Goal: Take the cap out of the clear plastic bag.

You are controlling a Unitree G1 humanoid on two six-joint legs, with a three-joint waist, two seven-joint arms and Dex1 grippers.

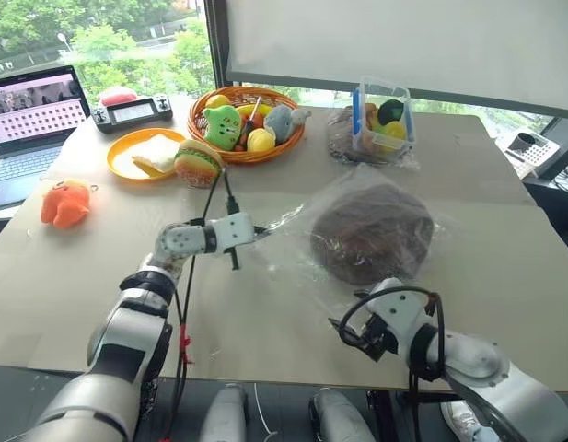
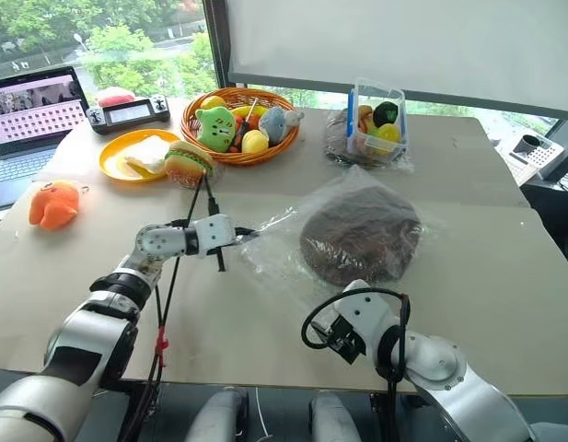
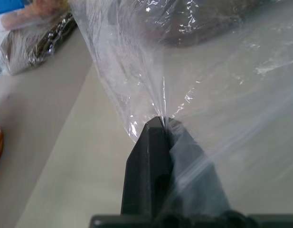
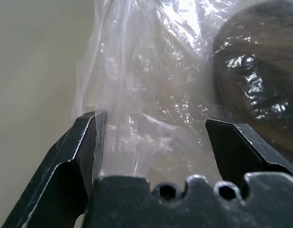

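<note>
Your two head cameras are looking forward and down over the table (image 1: 504, 230), from well back, taking in nearly the same scene. Your left wrist camera is sitting very close behind the left gripper (image 3: 164, 122), facing the clear plastic bag (image 3: 137, 71). Your right wrist camera is facing that bag close up past the right gripper (image 4: 153, 121).

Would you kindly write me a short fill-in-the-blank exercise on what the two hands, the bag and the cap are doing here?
1. The left hand is ____ on the bag.
2. The right hand is ____, with bag film between its fingers.
3. The cap lies ____ the bag.
4. The bag rests on the ____.

Missing words: shut; open; inside; table
</note>
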